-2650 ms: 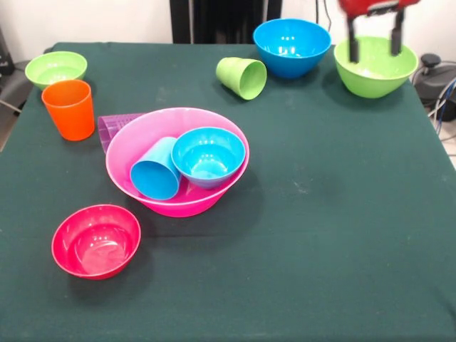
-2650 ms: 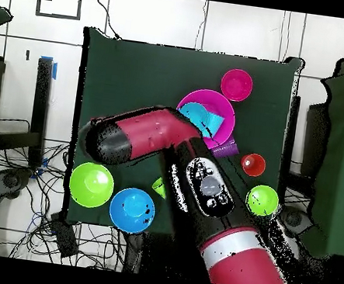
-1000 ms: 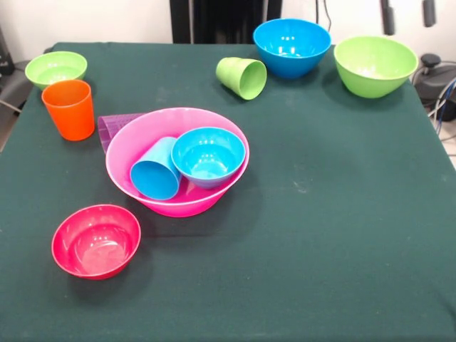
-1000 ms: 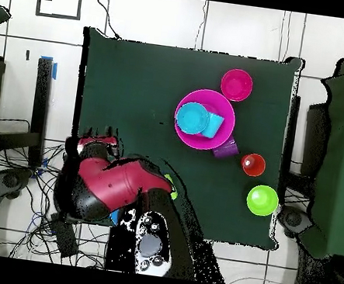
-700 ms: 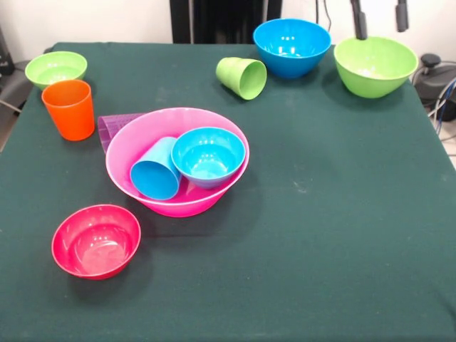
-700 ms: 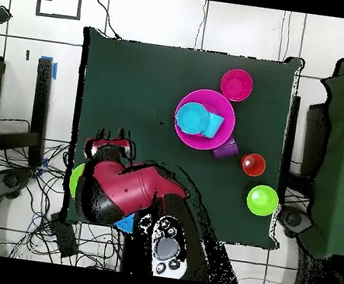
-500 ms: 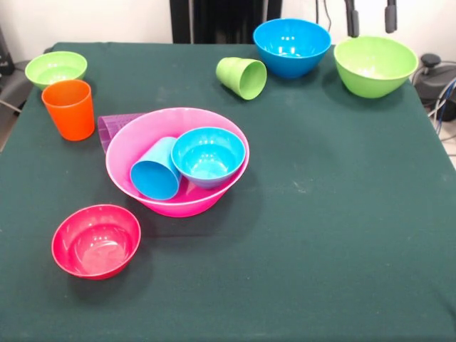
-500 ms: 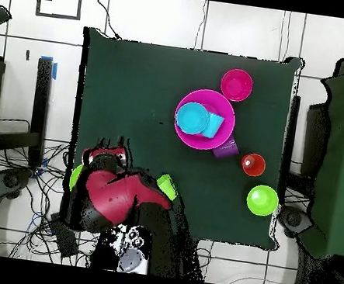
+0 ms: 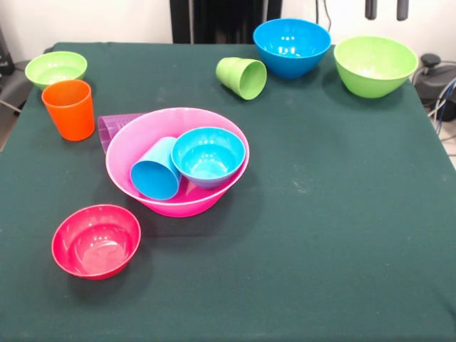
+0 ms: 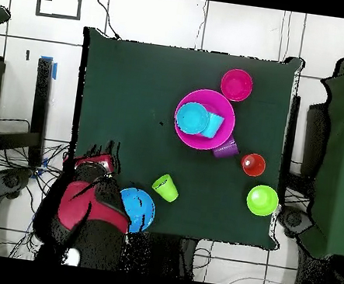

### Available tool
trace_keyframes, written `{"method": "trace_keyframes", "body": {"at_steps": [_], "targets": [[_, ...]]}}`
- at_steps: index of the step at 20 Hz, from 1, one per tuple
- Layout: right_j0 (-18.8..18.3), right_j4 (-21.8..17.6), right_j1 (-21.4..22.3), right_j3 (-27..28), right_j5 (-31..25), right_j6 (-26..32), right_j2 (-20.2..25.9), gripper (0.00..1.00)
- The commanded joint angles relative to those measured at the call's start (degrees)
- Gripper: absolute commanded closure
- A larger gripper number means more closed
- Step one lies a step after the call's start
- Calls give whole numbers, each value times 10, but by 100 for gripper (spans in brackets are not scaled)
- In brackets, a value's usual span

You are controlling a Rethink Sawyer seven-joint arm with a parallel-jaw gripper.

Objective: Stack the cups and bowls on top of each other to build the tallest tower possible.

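The large pink bowl (image 9: pixel 142 132) (image 10: pixel 202 141) sits left of the table's middle. In it are a small light blue bowl (image 9: pixel 208 154) (image 10: pixel 191 118) and a light blue cup (image 9: pixel 155 171) (image 10: pixel 213 124) lying on its side. A purple cup (image 9: pixel 110 128) (image 10: pixel 225 148) lies against the pink bowl's far left side. An orange cup (image 9: pixel 69 108), a small green bowl (image 9: pixel 55 68) and a red bowl (image 9: pixel 96 240) stand apart. A green cup (image 9: pixel 242 77) lies tipped over beside the blue bowl (image 9: pixel 292 46). My gripper (image 9: pixel 386 8) is open and empty, high above the medium green bowl (image 9: pixel 375 65).
My arm (image 10: pixel 85 199) hangs over the table's corner in the overhead view and hides the medium green bowl there. Cables and a black stand (image 9: pixel 434 78) lie beyond the table's right edge. Bare green cloth (image 9: pixel 328 235) fills the near right half.
The gripper tips have risen from the green bowl's rim to the top edge. In the overhead view the arm has drawn back toward the base, uncovering the green cup.
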State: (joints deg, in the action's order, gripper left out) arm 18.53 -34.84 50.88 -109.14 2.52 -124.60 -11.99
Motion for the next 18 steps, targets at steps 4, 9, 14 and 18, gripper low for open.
{"method": "trace_keyframes", "body": {"at_steps": [4, 9, 14, 18], "targets": [[83, -5, -122, 113, 3, -35, -160, 0], [25, 58, -175, 122, -26, -74, -91, 0], [37, 97, -205, 159, -39, -70, -101, 0], [79, 122, -235, 184, -24, -72, -155, 0]]}}
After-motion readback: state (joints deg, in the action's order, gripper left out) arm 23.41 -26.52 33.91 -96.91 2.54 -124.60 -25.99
